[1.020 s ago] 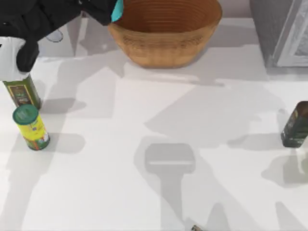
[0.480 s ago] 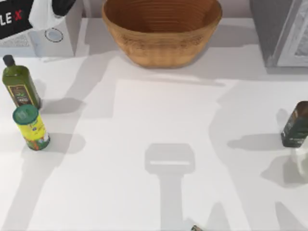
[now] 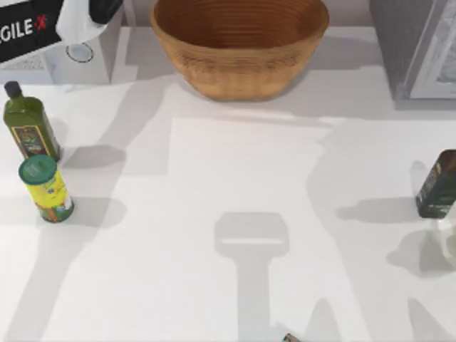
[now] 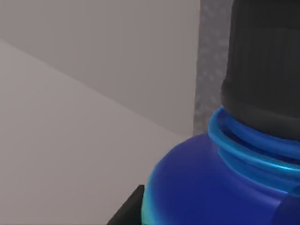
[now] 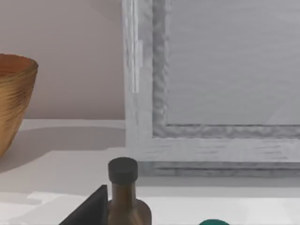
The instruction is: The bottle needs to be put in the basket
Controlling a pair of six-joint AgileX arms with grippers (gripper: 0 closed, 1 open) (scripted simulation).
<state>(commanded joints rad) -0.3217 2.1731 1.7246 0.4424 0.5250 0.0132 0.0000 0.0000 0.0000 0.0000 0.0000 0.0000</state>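
Observation:
The bottle (image 4: 220, 187) looms very close in the left wrist view, with its blue shoulder, cyan neck ring and black screw cap. My left gripper (image 3: 103, 7) is high at the table's back left corner, shut on the bottle, left of the basket. The basket (image 3: 239, 68) is a wide tan wicker bowl at the back centre, and the ribbed inside that shows holds nothing. Its rim also shows in the right wrist view as the basket (image 5: 16, 93). My right arm (image 3: 449, 239) is parked at the table's right edge.
An olive-green oil bottle (image 3: 28, 125) and a yellow canister with a green lid (image 3: 46, 189) stand at the left. A dark bottle (image 3: 437, 185) stands at the right. A white box (image 3: 82, 53) sits back left, and a grey framed panel (image 3: 420, 50) back right.
My left arm drew back from beside the basket's left rim toward the back left corner. The bottle's cyan body left the top view, and the olive-green bottle became uncovered.

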